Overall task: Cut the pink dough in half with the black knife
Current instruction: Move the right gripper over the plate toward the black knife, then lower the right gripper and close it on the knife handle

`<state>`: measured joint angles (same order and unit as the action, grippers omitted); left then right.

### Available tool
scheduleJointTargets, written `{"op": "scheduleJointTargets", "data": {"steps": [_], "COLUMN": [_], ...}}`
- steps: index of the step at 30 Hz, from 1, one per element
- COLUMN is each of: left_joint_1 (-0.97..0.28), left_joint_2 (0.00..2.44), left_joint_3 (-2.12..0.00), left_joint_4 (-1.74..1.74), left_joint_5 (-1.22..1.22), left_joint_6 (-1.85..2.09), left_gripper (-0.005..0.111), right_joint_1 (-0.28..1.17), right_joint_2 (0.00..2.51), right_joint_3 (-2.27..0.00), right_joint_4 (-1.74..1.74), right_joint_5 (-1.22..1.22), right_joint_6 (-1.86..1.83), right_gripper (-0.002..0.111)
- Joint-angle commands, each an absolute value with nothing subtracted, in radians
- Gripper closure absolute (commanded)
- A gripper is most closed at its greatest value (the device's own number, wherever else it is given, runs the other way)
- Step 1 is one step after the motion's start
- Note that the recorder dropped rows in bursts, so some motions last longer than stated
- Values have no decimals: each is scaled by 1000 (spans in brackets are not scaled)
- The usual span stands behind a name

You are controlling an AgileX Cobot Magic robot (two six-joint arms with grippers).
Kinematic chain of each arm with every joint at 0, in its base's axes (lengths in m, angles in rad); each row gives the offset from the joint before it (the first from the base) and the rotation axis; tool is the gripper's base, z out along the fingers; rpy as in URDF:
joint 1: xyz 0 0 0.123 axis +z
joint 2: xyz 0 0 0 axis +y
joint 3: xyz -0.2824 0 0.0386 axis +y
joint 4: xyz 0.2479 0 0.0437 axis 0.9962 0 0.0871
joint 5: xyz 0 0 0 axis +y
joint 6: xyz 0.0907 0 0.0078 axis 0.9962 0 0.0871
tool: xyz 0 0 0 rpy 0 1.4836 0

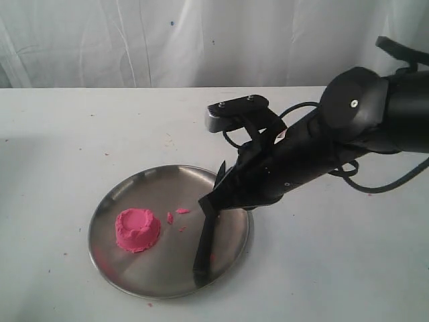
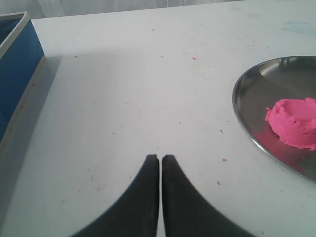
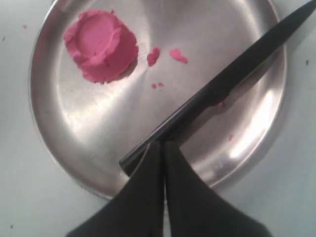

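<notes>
- the right gripper [image 3: 163, 144] has its fingers pressed tight together, with nothing between them. the handle end of the black knife [image 3: 232, 74] lies loose in the plate beneath their tips.
- gripping it near the butt would leave the whole blade free for cutting. the blade runs out across the steel plate [image 3: 37, 113], and its point reaches the rim.
- the pink dough [image 3: 101, 44] is one rounded lump with a dented top and is not yet cut. it sits in the plate on the left arm's side of the right gripper, clear of the tips and not touching the blade.
- a few pink crumbs [image 3: 154, 56] lie between the lump and the knife.
- by my reading the blade is aimed away from the lump, so it has to be gripped and swung over the lump's middle before pressing down.
- the left gripper [image 2: 161, 157] is closed on nothing and hangs over bare table with the plate off to one side. it is probably parked there to keep out of the way.
- the plate sits on a white table [image 1: 322, 268] speckled with small marks and pink specks. a blue box [image 2: 15, 74] sits at one edge and a pale curtain [image 1: 134, 40] hangs behind.
</notes>
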<state>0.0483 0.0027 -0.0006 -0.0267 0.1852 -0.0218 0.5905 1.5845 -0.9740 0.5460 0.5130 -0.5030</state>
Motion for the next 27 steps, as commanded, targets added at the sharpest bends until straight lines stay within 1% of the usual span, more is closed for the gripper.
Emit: {"op": "scheduleJointTargets", "data": {"steps": [1,7,9,10,11,12,13,14,15,17,19,21,23,25,27], "left_joint_1": [47,47,47,47,47,47,47,47,47,47,47,47,47,47,47], "left_joint_2": [0,0,0,0,0,0,0,0,0,0,0,0,0,0,0], "left_joint_3": [0,0,0,0,0,0,0,0,0,0,0,0,0,0,0], "left_joint_4": [-24,-24,-24,-24,-24,-24,-24,-24,-24,-24,-24,-24,-24,-24,-24], "left_joint_5": [180,180,180,180,180,180,180,180,180,180,180,180,180,180,180], "left_joint_6": [-18,-18,-18,-18,-18,-18,-18,-18,-18,-18,-18,-18,-18,-18,-18], "left_gripper": [98,98,98,98,98,98,98,98,98,98,98,98,98,98,98], "right_joint_1": [608,609,609,609,609,609,609,609,609,609,615,646,684,705,734], "right_joint_2": [1608,1648,1669,1687,1697,1713,1720,1732,1743,1744,1748,1766,1820,1869,1939], "right_joint_3": [-981,-981,-981,-981,-981,-981,-981,-981,-981,-1001,-1069,-1170,-1295,-1359,-1423], "right_joint_4": [530,549,549,547,547,547,545,524,516,514,498,310,60,-29,-45], "right_joint_5": [417,421,432,444,446,449,452,471,503,562,650,662,771,886,970], "right_joint_6": [-484,-486,-494,-494,-494,-494,-494,-496,-496,-494,-427,-214,52,149,174], "right_gripper": [108,107,103,95,89,79,74,65,60,59,59,59,59,59,59]}}
